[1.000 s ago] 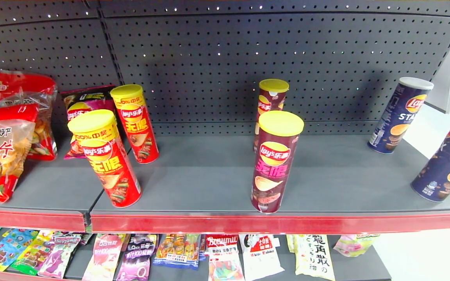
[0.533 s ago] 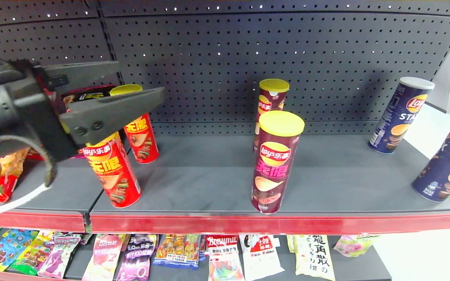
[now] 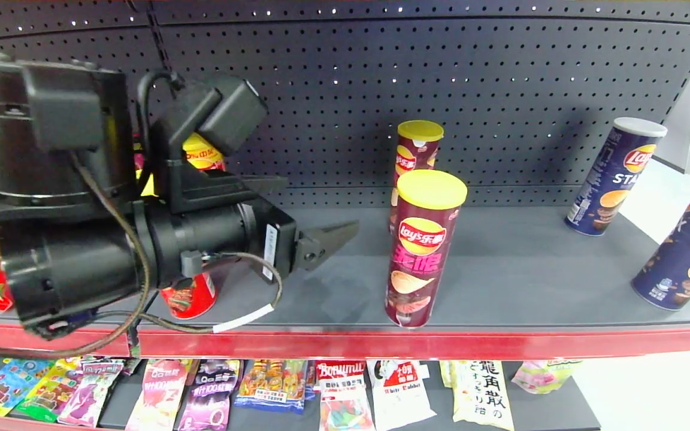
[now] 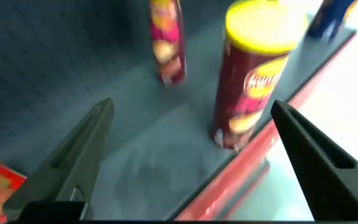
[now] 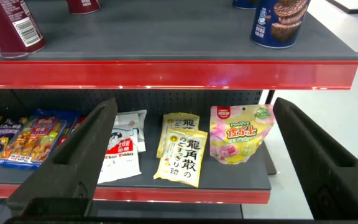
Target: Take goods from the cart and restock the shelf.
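Shelf (image 3: 501, 281) of chip cans before me, both my grippers spread wide and holding nothing.

My left gripper (image 4: 191, 106) hangs above the middle of the shelf, jaws far apart, near the left side of the front maroon can (image 3: 423, 251), which stands upright at the red front edge (image 3: 441, 344). The rear maroon can (image 3: 417, 149) stands behind it, close to the back wall. My left arm covers most of a red can (image 3: 192, 297) near the front edge on the left. At the right end stand the back blue can (image 3: 611, 176) and the front blue can (image 3: 686, 251). My right gripper (image 5: 196, 102) is lower down, just as wide, facing the lower shelf (image 5: 185, 194), where snack packets (image 5: 182, 149) stand upright.
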